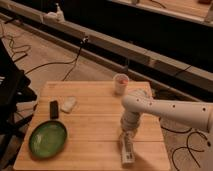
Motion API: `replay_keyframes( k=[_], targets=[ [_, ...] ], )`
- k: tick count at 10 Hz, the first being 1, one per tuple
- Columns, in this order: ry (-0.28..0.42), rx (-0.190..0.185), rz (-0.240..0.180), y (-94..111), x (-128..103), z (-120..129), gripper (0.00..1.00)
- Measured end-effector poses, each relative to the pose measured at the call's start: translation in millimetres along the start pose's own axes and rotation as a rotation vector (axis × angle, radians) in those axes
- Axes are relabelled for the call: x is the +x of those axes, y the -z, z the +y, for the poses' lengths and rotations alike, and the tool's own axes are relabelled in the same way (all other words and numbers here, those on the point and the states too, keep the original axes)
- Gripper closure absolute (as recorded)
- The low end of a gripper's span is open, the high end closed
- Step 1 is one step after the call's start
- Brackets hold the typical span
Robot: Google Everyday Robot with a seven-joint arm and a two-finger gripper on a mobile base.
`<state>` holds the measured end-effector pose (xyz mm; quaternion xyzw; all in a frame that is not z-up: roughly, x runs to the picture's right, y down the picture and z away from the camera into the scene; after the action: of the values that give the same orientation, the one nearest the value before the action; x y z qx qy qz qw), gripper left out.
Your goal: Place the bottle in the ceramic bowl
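Note:
The bottle (pixel 128 150) lies on its side near the front right edge of the wooden table (pixel 95 125), long axis pointing away from me. My gripper (pixel 126 136) points down at the bottle's far end, right over it; the white arm (pixel 170 111) reaches in from the right. It is closing on the bottle. The green ceramic bowl (pixel 47 138) sits at the table's front left corner, far to the left of the gripper, with nothing in it.
A whitish paper cup (pixel 120 83) stands at the table's back edge, behind the arm. A small black block (pixel 54 109) and a pale object (pixel 68 104) lie behind the bowl. Cables run over the floor around the table.

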<state>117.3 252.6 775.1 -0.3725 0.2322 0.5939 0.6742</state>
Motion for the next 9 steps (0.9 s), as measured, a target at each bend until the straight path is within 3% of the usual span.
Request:
replay_keyframes(
  k=[3, 4, 6, 8, 9],
  targets=[
    [0.01, -0.171, -0.159, 43.7, -31.6, 17.7, 1.0],
    [0.029, -0.268, -0.233, 70.0, -45.3, 25.9, 1.0],
    [0.06, -0.431, -0.33, 113.8, -61.6, 39.9, 1.0],
    [0.135, -0.609, -0.438, 172.4, -77.4, 71.4, 1.0],
    [0.152, -0.649, -0.467, 187.8, -79.6, 75.9, 1.0]
  ],
)
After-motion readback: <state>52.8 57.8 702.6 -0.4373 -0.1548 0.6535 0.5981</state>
